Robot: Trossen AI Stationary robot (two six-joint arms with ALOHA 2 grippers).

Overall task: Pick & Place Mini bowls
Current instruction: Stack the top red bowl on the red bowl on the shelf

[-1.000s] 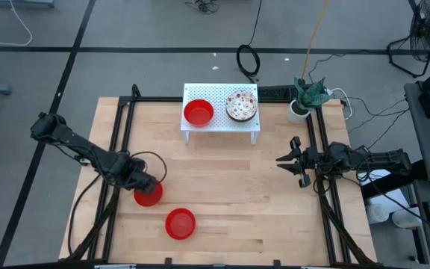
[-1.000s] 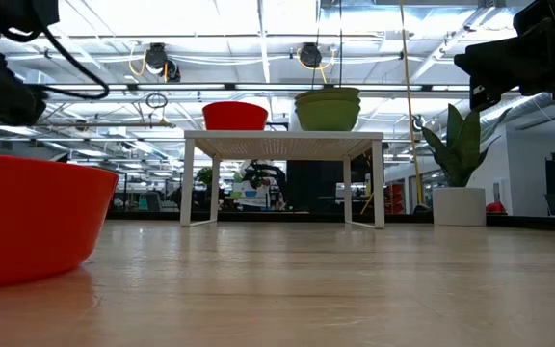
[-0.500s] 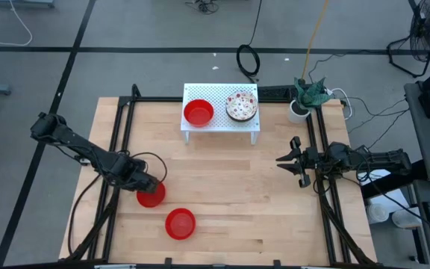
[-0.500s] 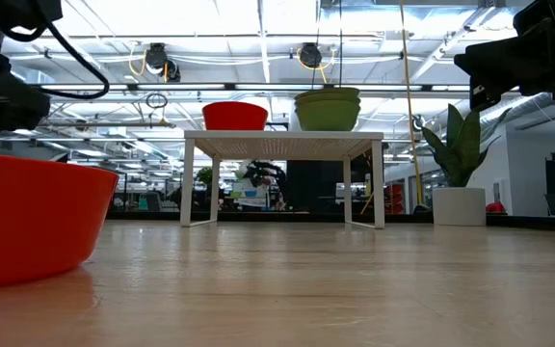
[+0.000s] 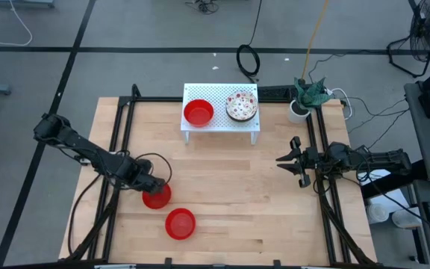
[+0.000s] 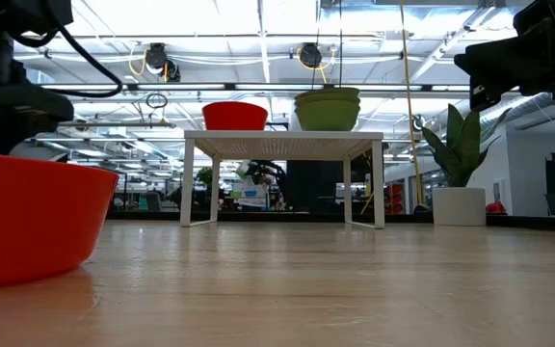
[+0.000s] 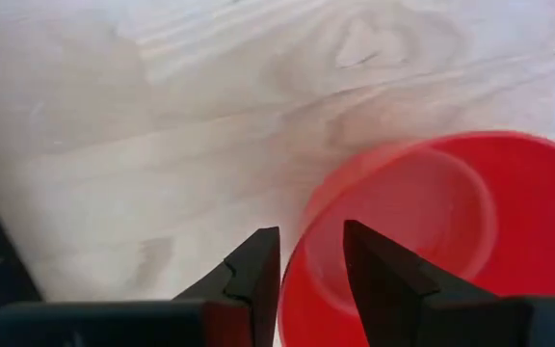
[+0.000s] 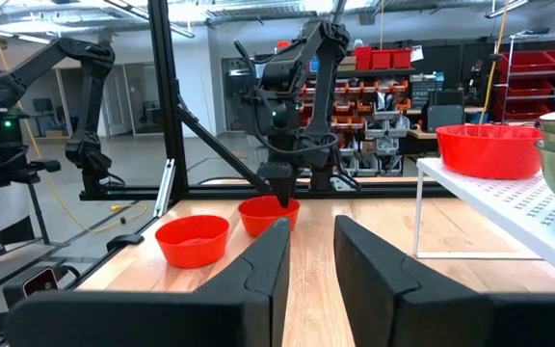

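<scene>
My left gripper (image 5: 152,188) points down at the table's left, part open astride the rim of a plain red mini bowl (image 5: 157,198). A second red mini bowl (image 5: 180,223) rests on its base nearer the front edge. Standing on the white rack (image 5: 221,123) at the far middle are another red bowl (image 5: 198,112) and a white bowl with a red pattern (image 5: 241,105). My right gripper (image 5: 282,160) hovers level at the table's right, open, with nothing between its fingers. My left gripper has the red bowl's rim (image 7: 303,253) between its two fingers, one finger (image 7: 382,280) inside the bowl and one (image 7: 256,275) outside. The fingers come from above, pointing down. The bowl stays upright, its mouth up. Whether its base touches the table I cannot tell.
A white cup with a green plant (image 5: 299,109) stands at the far right corner. Black frame rails (image 5: 122,134) run along the left and right sides of the table. Bare wood lies between the rack and the front edge.
My left gripper has gone a little toward the table's right edge, still part open around the red bowl's rim. The bowl has travelled with it, upright, and now sits closer to the other red bowl near the front edge.
</scene>
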